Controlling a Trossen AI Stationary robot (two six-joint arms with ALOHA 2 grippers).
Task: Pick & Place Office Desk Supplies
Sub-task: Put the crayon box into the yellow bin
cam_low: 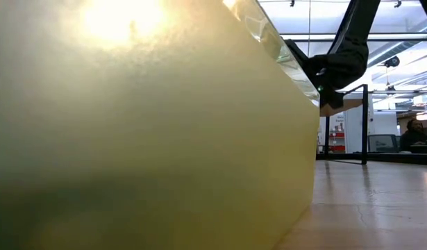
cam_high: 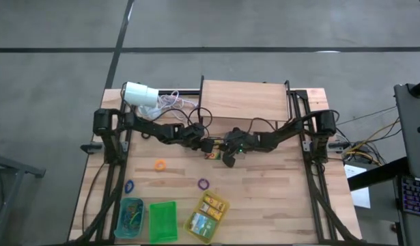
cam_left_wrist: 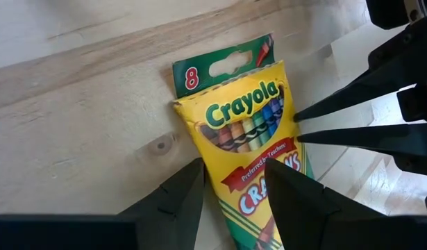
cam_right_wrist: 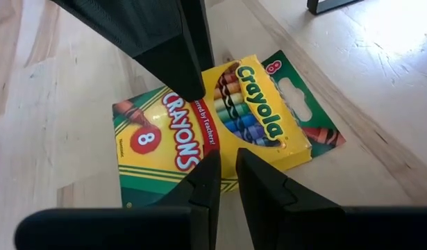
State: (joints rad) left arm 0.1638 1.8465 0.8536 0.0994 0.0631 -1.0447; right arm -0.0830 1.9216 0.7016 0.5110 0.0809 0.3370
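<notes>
High view shows me both arms reaching in to the middle of the table [cam_high: 264, 191], the left gripper [cam_high: 199, 141] and right gripper [cam_high: 229, 153] meeting over one crayon box [cam_high: 212, 154] that lies flat on the wood, well apart from the bins at the near edge. I judge this to be the pick stage for that box, with nothing lifted yet. In my left wrist view the crayon box [cam_left_wrist: 249, 139] sits beneath the left fingers [cam_left_wrist: 175, 198], which are spread with one at its left edge and the other over its printed face, not yet pressing in; the right arm's fingertips [cam_left_wrist: 352, 111] point at its edge from the side, nearly touching. From the right wrist view, the right gripper [cam_right_wrist: 225, 182] has its fingers almost together, just beside the box's long edge [cam_right_wrist: 220, 121] and gripping nothing, while the left arm's finger [cam_right_wrist: 164, 48] hangs over the box. Next, I'd say, one gripper must commit: closing the left fingers squarely across the box's width, with the right backing off to avoid a clash. The yellow bin [cam_high: 207, 217] already holding similar boxes looks like the destination; an orange band [cam_high: 160, 165] and purple band [cam_high: 203, 183] wait loose.
</notes>
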